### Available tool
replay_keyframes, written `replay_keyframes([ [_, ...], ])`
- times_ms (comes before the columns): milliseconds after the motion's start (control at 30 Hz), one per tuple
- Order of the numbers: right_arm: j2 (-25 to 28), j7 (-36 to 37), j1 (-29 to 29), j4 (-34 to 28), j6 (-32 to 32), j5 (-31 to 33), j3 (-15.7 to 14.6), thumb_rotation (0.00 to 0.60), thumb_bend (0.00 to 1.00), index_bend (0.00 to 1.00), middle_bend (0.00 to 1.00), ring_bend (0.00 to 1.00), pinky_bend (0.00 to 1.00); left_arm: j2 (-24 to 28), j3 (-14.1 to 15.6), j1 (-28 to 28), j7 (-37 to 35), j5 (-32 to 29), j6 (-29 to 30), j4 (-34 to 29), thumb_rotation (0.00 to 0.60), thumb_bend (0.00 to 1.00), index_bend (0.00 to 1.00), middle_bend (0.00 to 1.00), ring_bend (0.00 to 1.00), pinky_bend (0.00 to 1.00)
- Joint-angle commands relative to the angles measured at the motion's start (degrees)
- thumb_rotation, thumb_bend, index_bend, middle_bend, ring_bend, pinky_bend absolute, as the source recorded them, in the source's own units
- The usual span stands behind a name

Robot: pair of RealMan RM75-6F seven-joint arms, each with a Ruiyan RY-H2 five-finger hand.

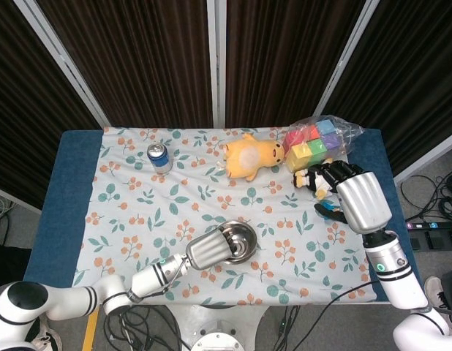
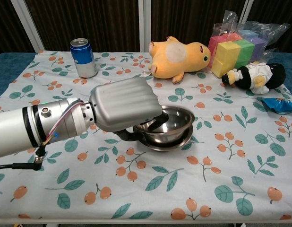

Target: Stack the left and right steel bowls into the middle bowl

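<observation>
The left hand (image 2: 124,106) grips a steel bowl (image 2: 166,124) by its near rim, fingers hooked inside — it sits nested in the middle bowl (image 2: 176,143) at table centre. The right hand (image 1: 355,199) hovers at three o'clock, loosely spread, holding nothing. Next move, likely: let go and lift clear — without tipping the stack.

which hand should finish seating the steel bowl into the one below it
Left. The left hand already grips the upper steel bowl nested in the lower steel bowl; the right hand is raised far off, near the penguin plush.
</observation>
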Motion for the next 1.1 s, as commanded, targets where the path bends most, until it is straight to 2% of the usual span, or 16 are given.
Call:
replay_keyframes([
  [33, 0.0, 0.3, 0.0, 0.0, 0.0, -0.1, 0.1, 0.600, 0.00, 0.31, 0.40, 0.35, 0.50, 1.2, 0.7, -0.4, -0.4, -0.5, -0.8, -1.0, 0.600, 0.18, 0.48, 0.53, 0.51, 0.63],
  [133, -0.1, 0.1, 0.0, 0.0, 0.4, -0.3, 0.2, 0.600, 0.00, 0.31, 0.40, 0.35, 0.50, 1.9, 0.7, -0.2, -0.2, -1.2, -0.5, -1.4, 0.600, 0.16, 0.43, 0.50, 0.49, 0.62],
  [367, -0.5, -1.3, -0.1, -0.6, 0.1, -0.5, -0.3, 0.600, 0.00, 0.31, 0.40, 0.35, 0.50, 6.7, 0.8, 3.6, 0.8, -5.0, 2.7, -3.3, 0.600, 0.16, 0.43, 0.50, 0.49, 0.62],
  [600, -3.4, -2.4, -1.8, 1.8, 0.7, -3.0, -4.0, 0.600, 0.00, 0.31, 0.40, 0.35, 0.50, 14.9, 1.8, 16.9, -0.9, -14.5, 14.8, -9.3, 0.600, 0.14, 0.42, 0.49, 0.47, 0.61],
  [700, -6.1, -2.8, -3.5, 4.6, 2.1, -4.8, -6.4, 0.600, 0.00, 0.31, 0.40, 0.35, 0.50, 17.1, 2.4, 22.9, -3.3, -18.0, 20.5, -11.0, 0.600, 0.13, 0.37, 0.41, 0.35, 0.54],
  [767, -7.3, -1.9, -4.6, 5.9, 2.4, -5.4, -8.1, 0.600, 0.00, 0.31, 0.40, 0.34, 0.50, 17.8, 2.3, 25.8, -5.1, -20.0, 23.4, -11.4, 0.600, 0.13, 0.30, 0.29, 0.24, 0.43],
  [833, -8.7, -1.3, -6.0, 7.7, 3.4, -6.0, -9.6, 0.600, 0.00, 0.31, 0.40, 0.34, 0.50, 18.5, 2.0, 28.5, -7.4, -22.6, 24.9, -12.1, 0.600, 0.13, 0.27, 0.21, 0.18, 0.34],
  [933, -10.9, -1.2, -8.2, 11.2, 5.3, -7.5, -11.7, 0.600, 0.00, 0.31, 0.40, 0.34, 0.50, 20.2, 1.9, 30.9, -9.7, -25.7, 25.0, -13.5, 0.600, 0.12, 0.25, 0.20, 0.17, 0.31],
  [1100, -13.4, -0.8, -11.1, 16.2, 7.5, -9.0, -14.2, 0.600, 0.00, 0.31, 0.40, 0.34, 0.50, 22.0, 3.3, 33.7, -11.0, -25.9, 25.7, -15.0, 0.600, 0.12, 0.25, 0.20, 0.17, 0.31],
])
